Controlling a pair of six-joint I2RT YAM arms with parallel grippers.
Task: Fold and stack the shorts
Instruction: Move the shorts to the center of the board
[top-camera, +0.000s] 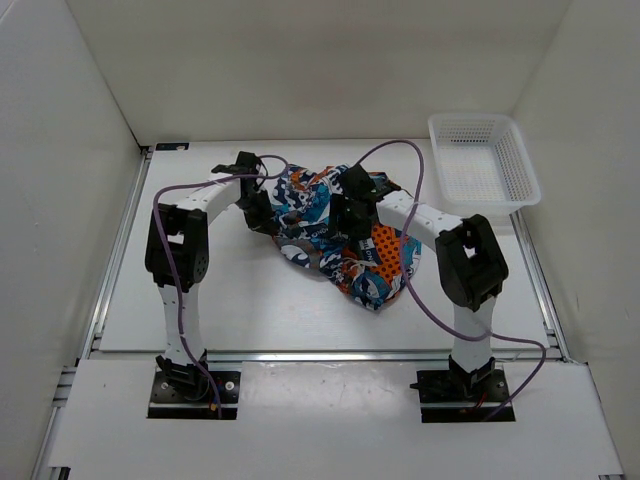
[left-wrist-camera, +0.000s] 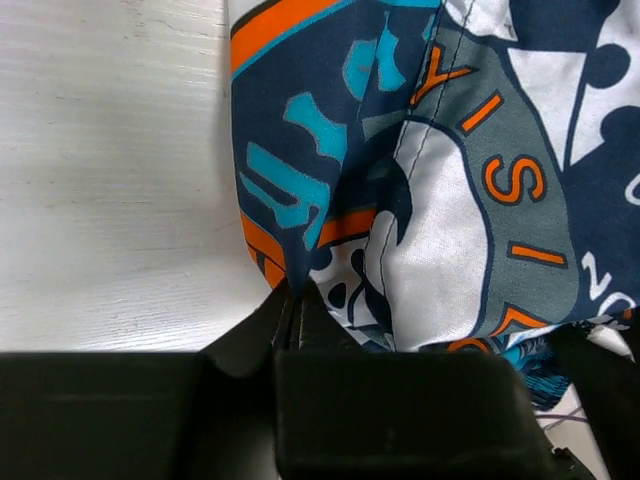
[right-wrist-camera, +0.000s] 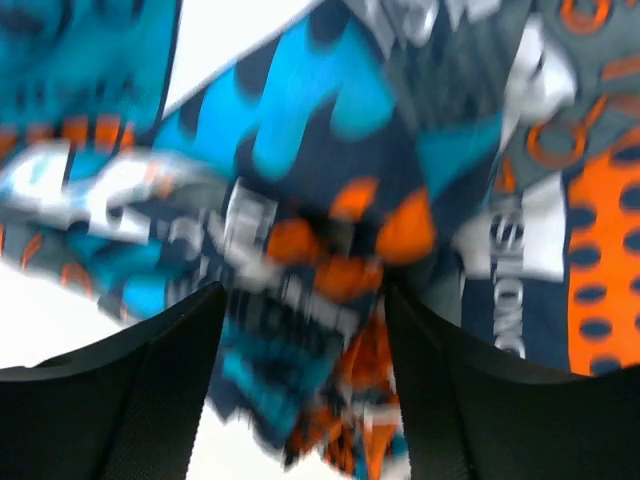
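Observation:
The shorts (top-camera: 330, 235), printed in orange, blue, navy and white, lie bunched in the middle of the table. My left gripper (top-camera: 262, 212) sits at their left edge, shut on a fold of the cloth; in the left wrist view the cloth (left-wrist-camera: 430, 190) runs down between the closed left gripper (left-wrist-camera: 290, 300). My right gripper (top-camera: 345, 215) hovers over the middle of the shorts with its jaws spread wide; in the right wrist view the blurred cloth (right-wrist-camera: 320, 250) fills the gap of the right gripper (right-wrist-camera: 305, 300), and no grip shows.
A white plastic mesh basket (top-camera: 483, 160) stands at the back right of the table. White walls close in the table on three sides. Purple cables (top-camera: 420, 290) loop around the right arm.

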